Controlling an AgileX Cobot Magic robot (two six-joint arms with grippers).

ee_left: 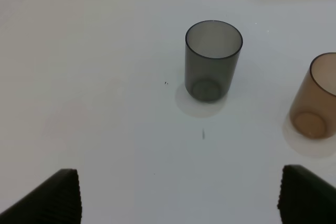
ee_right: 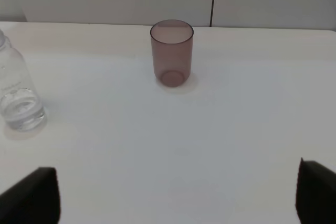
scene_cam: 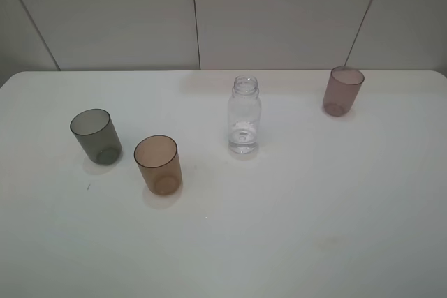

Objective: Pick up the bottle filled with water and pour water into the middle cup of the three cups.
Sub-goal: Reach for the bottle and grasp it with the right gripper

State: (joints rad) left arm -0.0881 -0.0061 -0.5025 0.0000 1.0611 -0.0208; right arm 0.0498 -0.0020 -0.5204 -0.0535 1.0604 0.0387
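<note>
Nearest to me, I am holding my right pincer [ee_right: 176, 182] spread wide with nothing in it, its two dark fingers hanging well above the bare tabletop [scene_cam: 293, 228]. My left pincer [ee_left: 178, 182] is gaping just as wide and is just as empty. Neither arm is showing in the high view, so I am judging their places from the wrist cameras alone.

Going farther out, the middle cup [scene_cam: 158, 165] is standing upright on the left half, with the grey cup [scene_cam: 96, 136] just beside it, further left and slightly farther back. My left camera is cutting the middle cup off at its edge.

Beyond them, the bottle [scene_cam: 244, 114] is standing upright and capless, its long axis vertical, a little right of centre and well apart from every cup. Only my right camera is catching it, and only partly, so I am judging the right arm the nearer one, with the bottle lying ahead and to the left of that pincer. Its water level is proving easy to read through the clear plastic.

Farthest, the pink cup [scene_cam: 343, 91] is standing alone on the right.
</note>
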